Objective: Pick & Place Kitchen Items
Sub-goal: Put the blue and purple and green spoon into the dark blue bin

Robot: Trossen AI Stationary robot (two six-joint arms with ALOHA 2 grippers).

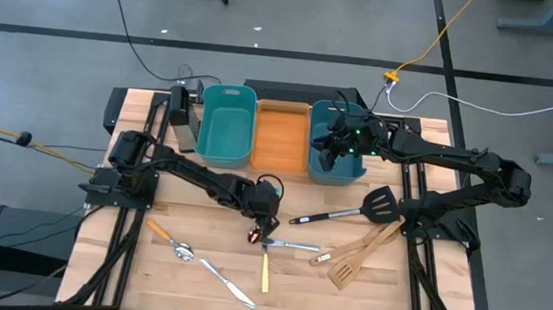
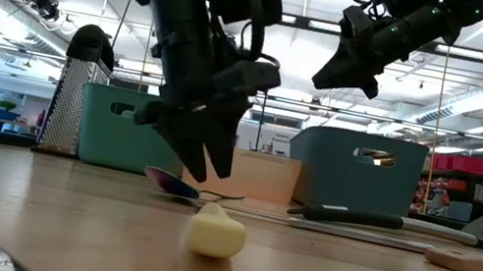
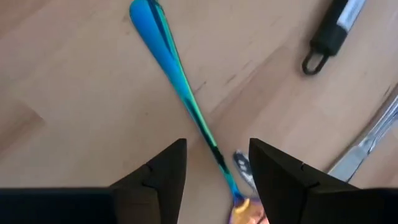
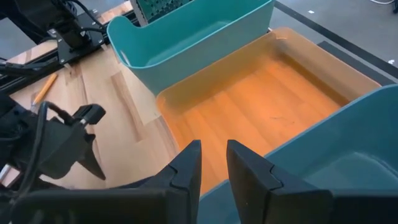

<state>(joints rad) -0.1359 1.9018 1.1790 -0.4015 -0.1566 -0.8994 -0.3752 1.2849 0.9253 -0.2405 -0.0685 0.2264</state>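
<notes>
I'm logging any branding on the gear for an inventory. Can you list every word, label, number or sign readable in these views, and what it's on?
None can be read.
The teal bins, the orange bin and the utensils, such as the black slotted spatula and the iridescent spoon, show no readable markings.
Red shelving in the room behind the table may carry print, but it is too small to tell.

Overhead camera looks straight down; low camera level; wrist cameras close.

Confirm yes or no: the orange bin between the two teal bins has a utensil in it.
No. In the right wrist view the orange bin shows only its bare floor, and the high view shows nothing in it either.
</notes>
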